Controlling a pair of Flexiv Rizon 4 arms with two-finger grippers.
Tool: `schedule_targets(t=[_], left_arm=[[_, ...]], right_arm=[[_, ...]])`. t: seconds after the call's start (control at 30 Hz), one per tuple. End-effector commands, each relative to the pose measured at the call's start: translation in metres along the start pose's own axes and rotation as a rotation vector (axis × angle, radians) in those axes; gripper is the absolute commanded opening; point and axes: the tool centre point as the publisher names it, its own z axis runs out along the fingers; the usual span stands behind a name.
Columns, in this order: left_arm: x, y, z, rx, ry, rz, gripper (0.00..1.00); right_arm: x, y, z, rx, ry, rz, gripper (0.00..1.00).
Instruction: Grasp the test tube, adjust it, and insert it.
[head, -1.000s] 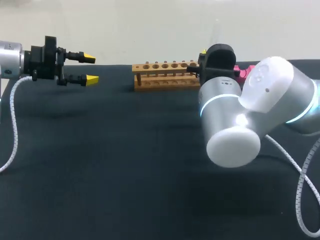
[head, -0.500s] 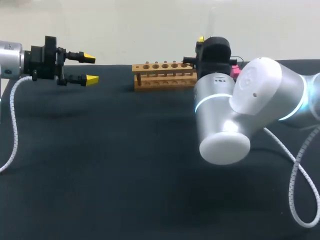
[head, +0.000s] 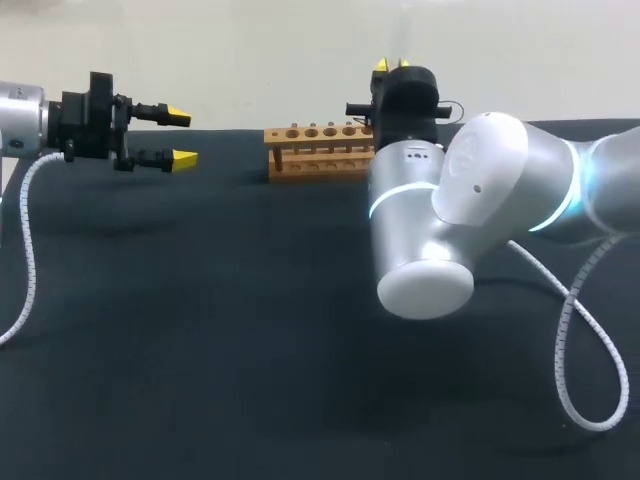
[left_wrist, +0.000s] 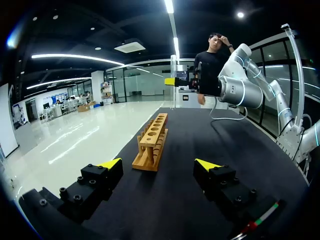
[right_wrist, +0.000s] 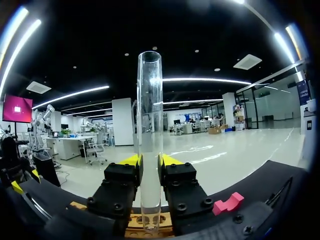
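Right gripper (right_wrist: 150, 160) with its jaws clamped on the test tube (right_wrist: 150, 115), one yellow-tipped finger pressed against each side of the clear glass. The tube stood upright between the fingers, its open mouth well above the tips and its lower end reaching down past them towards the wooden rack (right_wrist: 131, 231), which lay directly under the jaws. Whether the lower end had entered one of the rack's holes could not be told from the right wrist view. A small pink block (right_wrist: 227, 204) lay on the table (head: 200, 320) beside and below the right gripper, near one end of the rack. Left gripper (left_wrist: 159, 164) with its jaws apart and nothing between them, held above the dark table top. The rack lay ahead of its open fingers, well apart from them, set lengthwise so that its single row of holes ran away from the tips. Beyond the rack's far end, the right arm (head: 470, 200) held the tube upright above that end. In the head view the right gripper stood raised over the rack end farther from the left gripper, while the left gripper pointed along the table towards the rack's near end. A white cable (head: 25, 270) trailed from the left arm down to the table
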Motion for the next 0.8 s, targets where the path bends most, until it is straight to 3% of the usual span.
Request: schedule_targets(t=[0.03, 0.4, 0.8], left_arm=[[0.001, 0.0, 0.0, 0.0, -0.002, 0.003, 1.0], [0.001, 0.0, 0.0, 0.0, -0.002, 0.003, 1.0], [0.001, 0.0, 0.0, 0.0, -0.002, 0.003, 1.0]], right_arm=[[0.002, 0.005, 0.009, -0.033, -0.009, 0.007, 0.0], [0.007, 0.019, 0.02, -0.07, -0.016, 0.012, 0.0], [0.018, 0.019, 0.033, -0.099, -0.013, 0.019, 0.0]])
